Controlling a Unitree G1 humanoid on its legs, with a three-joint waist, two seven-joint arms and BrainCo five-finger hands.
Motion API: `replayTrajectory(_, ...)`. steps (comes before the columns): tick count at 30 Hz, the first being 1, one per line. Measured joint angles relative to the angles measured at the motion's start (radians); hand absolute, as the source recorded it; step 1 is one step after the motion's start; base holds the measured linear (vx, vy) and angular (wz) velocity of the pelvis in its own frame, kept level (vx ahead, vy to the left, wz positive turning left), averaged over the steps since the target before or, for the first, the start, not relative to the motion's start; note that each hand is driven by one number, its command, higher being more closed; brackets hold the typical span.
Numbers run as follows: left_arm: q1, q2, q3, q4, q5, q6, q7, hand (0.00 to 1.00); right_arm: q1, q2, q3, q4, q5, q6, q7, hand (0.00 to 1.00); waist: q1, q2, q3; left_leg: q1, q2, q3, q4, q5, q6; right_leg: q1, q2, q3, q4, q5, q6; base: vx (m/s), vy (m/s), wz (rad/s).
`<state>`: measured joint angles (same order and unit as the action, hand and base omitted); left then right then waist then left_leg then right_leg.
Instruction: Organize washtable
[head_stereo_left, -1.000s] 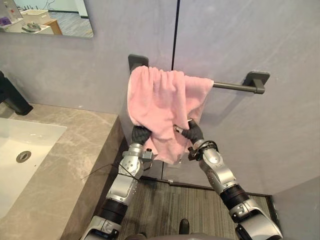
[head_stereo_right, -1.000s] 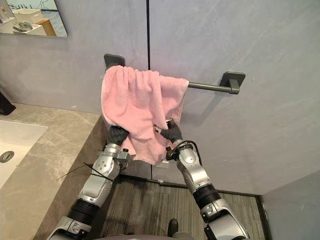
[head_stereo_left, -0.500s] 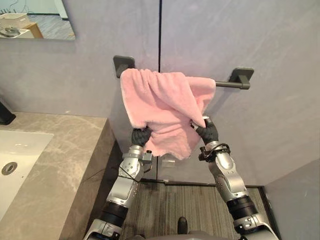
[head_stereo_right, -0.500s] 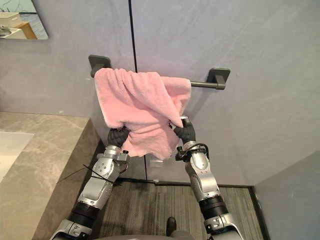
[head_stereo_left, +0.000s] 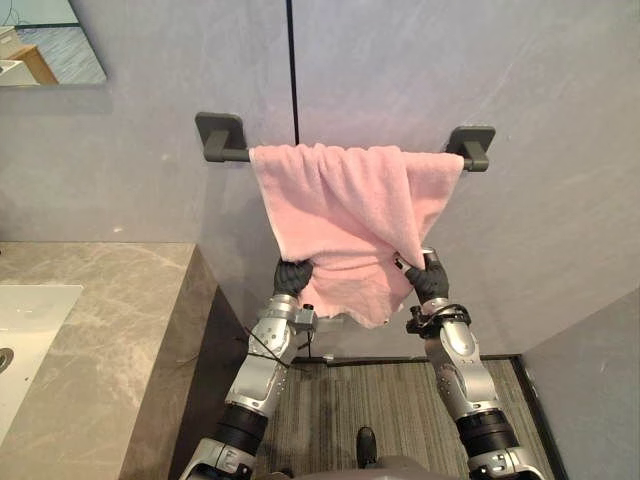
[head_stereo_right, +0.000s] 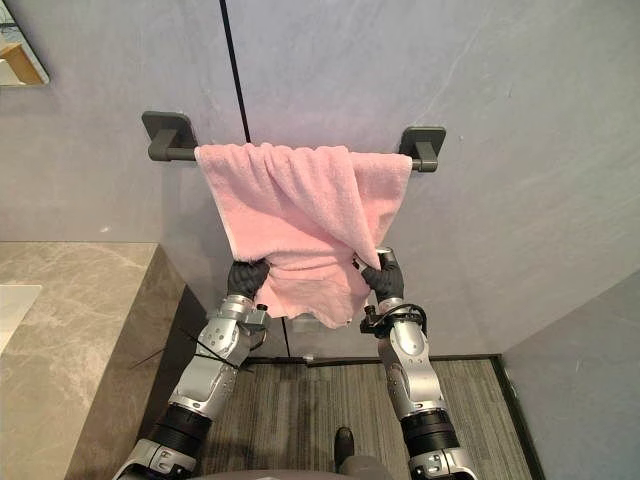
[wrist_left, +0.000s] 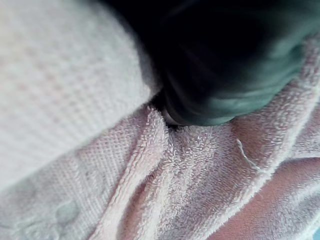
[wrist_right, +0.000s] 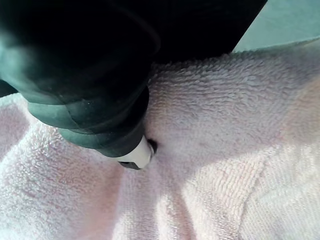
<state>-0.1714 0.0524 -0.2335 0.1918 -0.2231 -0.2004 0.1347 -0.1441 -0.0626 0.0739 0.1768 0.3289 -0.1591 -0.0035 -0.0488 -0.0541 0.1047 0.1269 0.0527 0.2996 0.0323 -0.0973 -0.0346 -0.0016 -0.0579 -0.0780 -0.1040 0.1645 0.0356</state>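
towel (head_stereo_left: 350, 210) over rail (head_stereo_left: 233, 154) | left hand (head_stereo_left: 293, 276), right hand (head_stereo_left: 431, 281) seemingly at hem | counter (head_stereo_left: 100, 330) beside

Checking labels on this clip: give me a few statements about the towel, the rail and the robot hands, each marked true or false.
1. The towel hangs over the rail. True.
2. The towel is blue. False: it is pink.
3. The left robot hand and right robot hand are both at the towel's lower part. True.
4. The counter is on the robot's right of the towel. False: it is on the robot's left.
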Motion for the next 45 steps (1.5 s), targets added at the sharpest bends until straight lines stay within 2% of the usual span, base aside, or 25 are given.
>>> replayTrajectory(6,0.006,-0.001,0.005,0.060,0.000,0.007,0.002,1.00,-0.002,0.006,0.001,0.070,-0.023,0.003,0.001,1.00,0.002,0.012,-0.003,0.000,-0.005,0.001,0.000,-0.004,0.002,0.002,0.001,-0.001,0.000,0.001,0.005,0.00,0.000,0.00)
replayTrajectory(7,0.013,-0.001,0.009,0.064,0.000,0.012,0.002,1.00,-0.005,0.011,0.001,0.084,-0.024,0.007,0.002,0.00,0.002,0.015,-0.004,0.000,-0.005,0.000,0.000,-0.004,0.002,0.002,0.001,-0.002,0.000,0.001,0.005,0.00,0.000,0.00)
replayTrajectory(8,0.023,-0.002,0.012,0.067,-0.001,0.018,0.003,0.00,-0.005,0.016,0.001,0.095,-0.024,0.010,0.002,0.00,0.002,0.017,-0.004,0.000,-0.005,-0.001,0.000,-0.004,0.002,0.002,0.001,-0.003,0.000,0.001,0.005,0.00,0.000,0.00)
replayTrajectory(14,0.076,-0.005,0.093,0.092,-0.001,0.022,0.028,0.00,-0.005,0.015,-0.031,0.146,-0.026,0.012,-0.009,0.00,0.002,0.023,-0.004,0.011,-0.005,-0.014,-0.001,-0.003,0.003,0.015,-0.006,-0.015,-0.001,0.000,0.005,-0.03,0.002,0.07)
replayTrajectory(20,0.158,-0.007,0.161,0.093,-0.003,0.030,0.062,0.00,0.050,0.015,-0.130,0.162,-0.028,0.013,-0.061,0.00,0.006,0.023,-0.005,0.022,-0.016,-0.033,-0.031,0.011,0.009,0.018,-0.017,-0.032,-0.001,-0.004,0.010,-0.02,0.003,0.08)
replayTrajectory(26,0.193,0.002,0.207,0.042,-0.057,0.029,0.060,0.00,0.116,0.016,-0.222,0.146,-0.020,0.013,-0.068,0.00,0.007,0.018,-0.007,0.026,-0.020,-0.039,-0.033,0.011,0.010,0.031,-0.022,-0.037,-0.001,-0.007,0.015,0.01,0.006,0.04)
replayTrajectory(36,0.193,-0.012,0.335,-0.102,-0.133,0.000,0.067,0.00,0.133,0.019,-0.339,-0.033,0.028,0.004,-0.091,0.00,0.009,0.017,-0.008,0.026,-0.018,-0.033,-0.029,0.010,0.011,0.031,-0.013,-0.033,-0.001,-0.007,0.015,-0.02,-0.013,-0.01)
replayTrajectory(41,0.193,-0.017,0.423,-0.217,-0.141,-0.015,0.101,0.00,0.135,0.025,-0.408,-0.132,0.094,-0.034,-0.112,0.00,0.009,0.018,-0.009,0.028,-0.017,-0.032,-0.029,0.010,0.011,0.031,-0.012,-0.032,0.000,-0.007,0.015,0.00,0.000,0.00)
replayTrajectory(45,0.193,-0.019,0.476,-0.368,-0.138,-0.041,0.133,0.00,0.135,0.021,-0.428,-0.263,0.102,-0.060,-0.125,0.00,0.010,0.019,-0.011,0.028,-0.017,-0.030,-0.030,0.010,0.011,0.032,-0.012,-0.032,0.000,-0.007,0.015,0.00,0.000,0.00)
